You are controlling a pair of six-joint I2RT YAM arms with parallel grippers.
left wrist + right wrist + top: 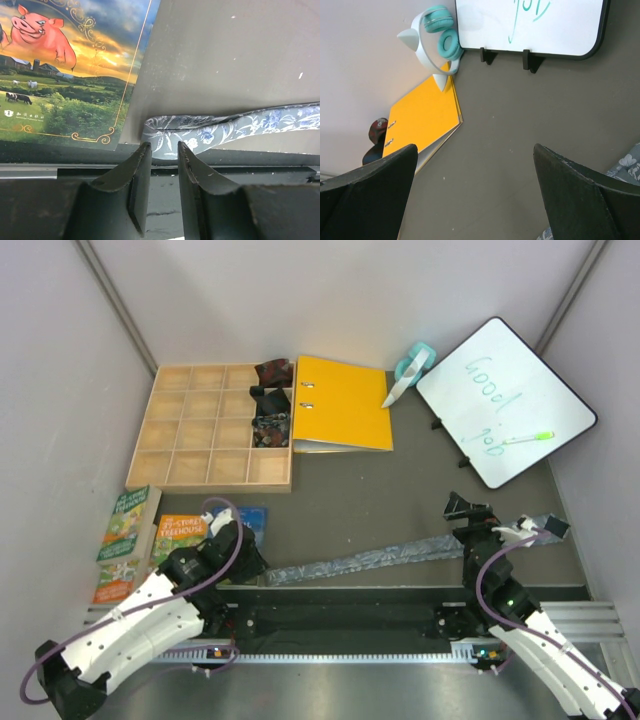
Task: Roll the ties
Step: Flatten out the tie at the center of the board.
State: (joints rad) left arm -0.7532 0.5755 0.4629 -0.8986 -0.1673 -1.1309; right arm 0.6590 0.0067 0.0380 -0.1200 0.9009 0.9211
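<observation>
A long silvery grey-blue tie [400, 555] with a floral pattern lies flat across the near part of the table; its dark tip is at the far right. My left gripper [252, 562] is low at the tie's left end. In the left wrist view its fingertips stand a narrow gap apart [163, 147] with nothing between them, and the tie's folded end [170, 131] lies just beyond them. My right gripper [462, 508] is wide open and empty [475, 147] above the table just behind the tie [627, 167]. Dark red [273, 370], black [268, 400] and dark speckled [270, 430] rolled ties sit in the box.
A wooden compartment box [190, 430] stands at the back left beside an orange binder [343, 403]. Teal headphones [415, 365] and a whiteboard [505, 400] are at the back right. Books [130, 525] lie at the left, one right by the left gripper [60, 75]. A metal rail [340, 615] runs along the near edge.
</observation>
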